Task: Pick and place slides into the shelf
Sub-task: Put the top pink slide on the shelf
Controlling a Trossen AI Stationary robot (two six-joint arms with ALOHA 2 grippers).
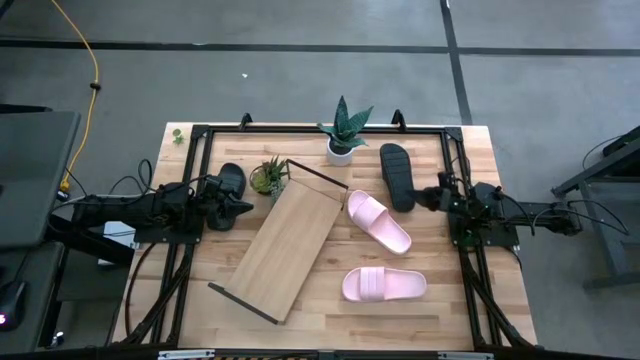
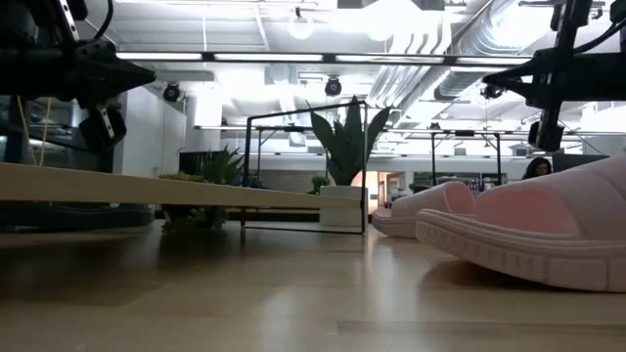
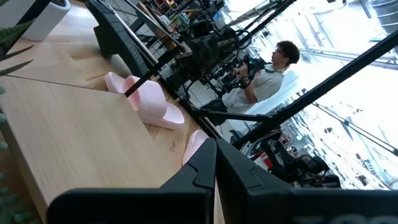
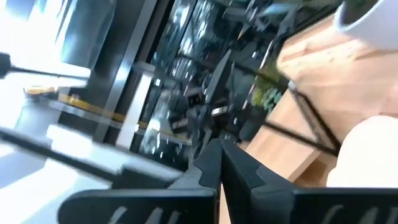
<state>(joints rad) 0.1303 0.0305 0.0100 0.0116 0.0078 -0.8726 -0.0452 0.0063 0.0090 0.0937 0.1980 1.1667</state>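
Shelf (image 1: 288, 247): long light-wood board lying diagonally across the middle of the table (image 1: 470, 310), dark metal frame at both ends, nothing on it
Pink slides: one (image 1: 379, 221) just beside the shelf's far right end, angled; the other (image 1: 384, 284) nearer the front edge, lying crosswise, apart from the shelf
Black slides: one (image 1: 397, 176) at the back right, between the white-potted plant (image 1: 342, 133) and the right arm; the other (image 1: 227, 184) at the back left, under the left arm's tip
Small green plant (image 1: 269, 177): just beside the shelf's far left corner
Left gripper (image 1: 245, 206): at the table's left side, raised, jaws pressed together, holding nothing
Right gripper (image 1: 424, 198): at the table's right side, near the black slide, jaws pressed together, holding nothing
Person (image 3: 268, 71): seated beyond the table, seen in the left wrist view
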